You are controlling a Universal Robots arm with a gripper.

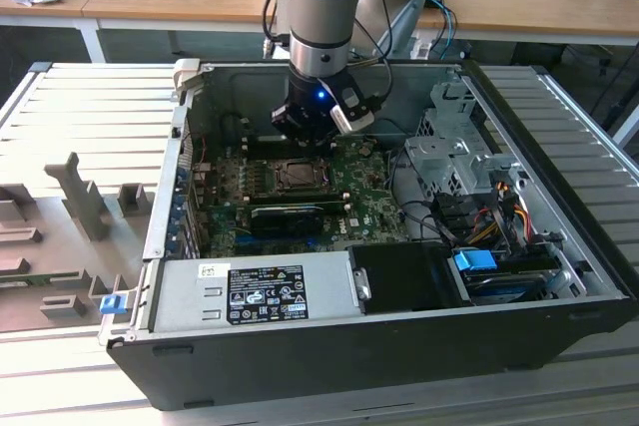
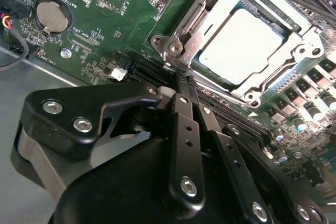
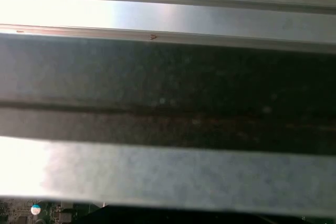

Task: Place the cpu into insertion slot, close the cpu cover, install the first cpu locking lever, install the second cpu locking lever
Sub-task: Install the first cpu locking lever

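Motherboard (image 2: 105,19) upper left of second wrist view; claw (image 2: 181,80) centre, fingers pressed together, holding nothing, tips just beside socket (image 2: 247,40) corner. Chip (image 2: 239,38) seated upper right, cover (image 2: 191,22) down over it. Risk: tips snagging cover frame or nearby card slot. Little side room

The motherboard (image 2: 105,30) is green with fine pale print; on it the cpu (image 2: 239,43) shows a pale silver-grey top, framed by the silver cpu cover (image 2: 207,11). Beside the cpu, the gripper (image 2: 181,85) is matte black with silver screw heads.
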